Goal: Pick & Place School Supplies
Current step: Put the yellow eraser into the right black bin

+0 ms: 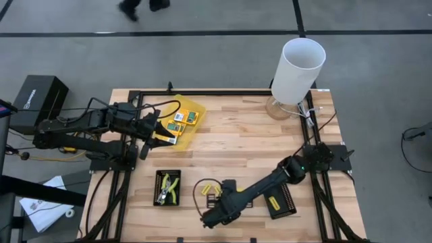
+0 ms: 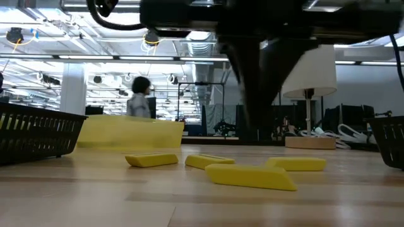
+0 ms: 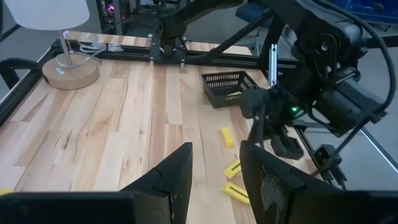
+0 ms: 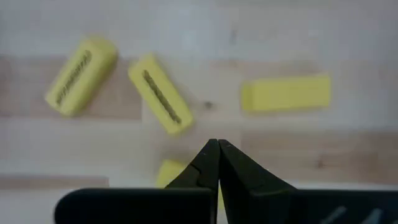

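My right pincer (image 4: 217, 146) hangs just above the wooden desk (image 1: 243, 142), its fingers pressed together and pinching nothing, over a loose cluster of small yellow stubby pieces (image 4: 160, 93). From the pincer tips, two rounded pieces lie just beyond, side by side, a squarer block (image 4: 286, 93) sits off to one side, and a fourth piece (image 4: 169, 172) shows half hidden right beside the tips. Seen from above, the cluster (image 1: 208, 187) lies close beside the small black tray holding the plier-like tool (image 1: 167, 189).

I judge these pieces light and stiff, likely smooth plastic or eraser stock, apt to skate on the wood if nudged. The surest hold looks to be across the short width at mid-length, with the fingers spread first and brought straight down.

My left pincer (image 3: 214, 177), fingers apart and holding nothing, hovers over the translucent yellow container (image 1: 191, 111), where the flat packets (image 1: 183, 119) rest. Those look thin and light too, best taken by an edge.
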Motion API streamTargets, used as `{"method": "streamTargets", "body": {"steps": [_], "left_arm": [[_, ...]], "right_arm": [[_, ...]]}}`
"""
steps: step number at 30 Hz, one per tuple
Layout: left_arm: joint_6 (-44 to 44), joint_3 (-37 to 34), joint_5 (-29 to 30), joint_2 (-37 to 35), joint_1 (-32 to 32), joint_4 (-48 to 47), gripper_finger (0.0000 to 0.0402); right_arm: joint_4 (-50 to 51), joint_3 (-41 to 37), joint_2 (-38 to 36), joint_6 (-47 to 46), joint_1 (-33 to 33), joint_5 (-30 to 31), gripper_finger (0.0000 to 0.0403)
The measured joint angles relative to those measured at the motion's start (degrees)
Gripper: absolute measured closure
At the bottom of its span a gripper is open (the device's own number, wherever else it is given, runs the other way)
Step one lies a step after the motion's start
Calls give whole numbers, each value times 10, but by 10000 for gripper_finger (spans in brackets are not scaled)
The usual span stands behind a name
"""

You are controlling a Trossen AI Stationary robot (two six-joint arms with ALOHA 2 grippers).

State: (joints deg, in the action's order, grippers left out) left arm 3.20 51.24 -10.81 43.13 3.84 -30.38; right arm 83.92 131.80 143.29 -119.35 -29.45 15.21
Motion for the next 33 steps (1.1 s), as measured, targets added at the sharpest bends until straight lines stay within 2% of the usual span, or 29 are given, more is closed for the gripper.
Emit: {"method": "streamTargets", "body": {"steps": [2,8,15,23,33], "left_arm": [[-7,0,0,0,0,0,273],[-21,0,0,0,0,-1,273],[-15,0,5,0,0,-1,273],[41,0,56,0,4,2,273],[84,0,73,0,55,8,273]], "right_arm": [[33,-1,-6,2,4,13,403],[41,-1,-8,2,1,33,403],[50,-1,-8,7,-4,92,403],[59,-8,-4,15,-33,156,403],[22,-69,-2,13,-82,148,403]]}}
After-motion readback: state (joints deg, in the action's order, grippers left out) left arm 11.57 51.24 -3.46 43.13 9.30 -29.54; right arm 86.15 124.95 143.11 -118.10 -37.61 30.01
